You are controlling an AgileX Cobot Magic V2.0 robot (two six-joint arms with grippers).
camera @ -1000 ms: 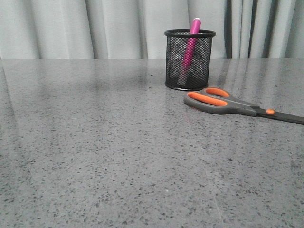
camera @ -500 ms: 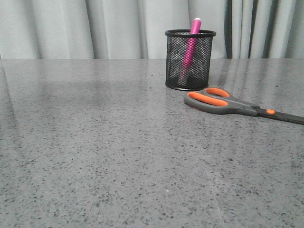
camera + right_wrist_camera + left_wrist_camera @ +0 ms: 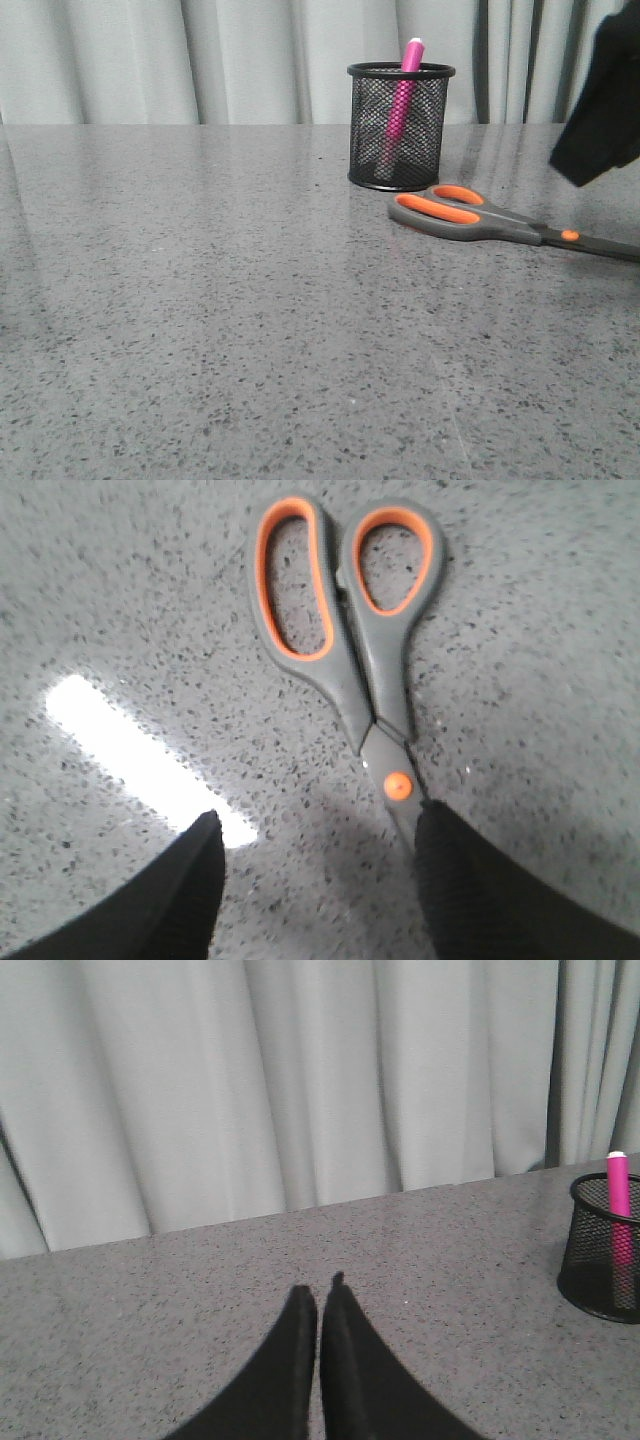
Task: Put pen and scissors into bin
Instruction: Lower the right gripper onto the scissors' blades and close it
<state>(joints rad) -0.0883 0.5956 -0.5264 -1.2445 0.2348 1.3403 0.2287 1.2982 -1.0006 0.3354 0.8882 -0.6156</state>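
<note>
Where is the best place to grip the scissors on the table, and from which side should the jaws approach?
Probably the narrow neck of the scissors, between the orange loops and the pivot dot, from straight above. They lie flat and closed on the table, so only a top approach fits. The right gripper hovers open near the pivot, one finger over the blades.

No text, label, brand, number or sign can be read in any view. The scissors (image 3: 350,630) show plain grey handles, orange loop linings and an unmarked orange pivot dot. The pen (image 3: 401,105) is bare magenta along what shows of its barrel, and the bin (image 3: 400,125) is black mesh with an unprinted rim. The speckled counter (image 3: 200,300) and the curtain (image 3: 250,1080) behind it carry no writing either.
</note>
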